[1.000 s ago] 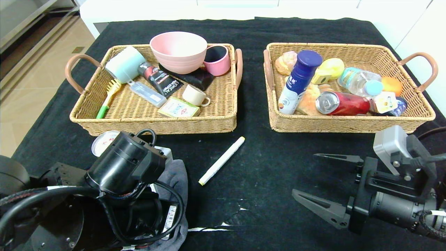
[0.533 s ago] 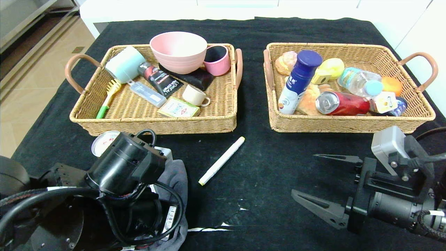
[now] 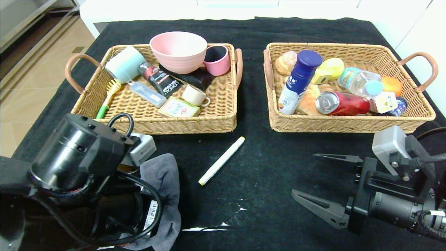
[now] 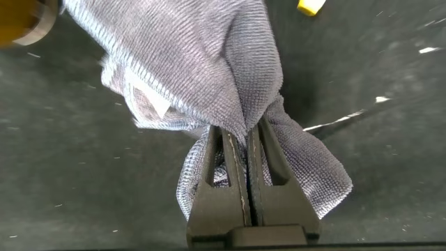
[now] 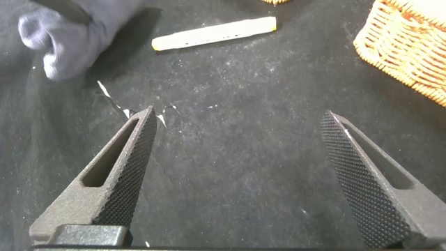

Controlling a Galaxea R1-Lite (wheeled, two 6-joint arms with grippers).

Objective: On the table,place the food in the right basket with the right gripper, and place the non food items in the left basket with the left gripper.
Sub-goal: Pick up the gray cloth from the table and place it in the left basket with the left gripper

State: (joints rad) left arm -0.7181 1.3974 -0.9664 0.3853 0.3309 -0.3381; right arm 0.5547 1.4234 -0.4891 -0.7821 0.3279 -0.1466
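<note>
towel (image 4: 209, 77), dark grey, is pinched in the closed left gripper (image 4: 242, 150), hanging from its fingertips over the table (image 3: 264, 181). marker (image 3: 221, 160) lies just beside it. right gripper (image 3: 313, 181) hovers wide apart, holding nothing.

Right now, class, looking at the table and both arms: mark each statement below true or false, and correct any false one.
1. The left tool is shut on the grey towel. True.
2. The white marker lies inside the left basket. False: it lies on the black table, in front of the gap between the two baskets.
3. The right tool holds the red can. False: it is open and empty above the cloth; the can lies in the right basket.
4. The pink bowl sits in the left basket. True.
5. The right basket holds a blue-capped bottle. True.
</note>
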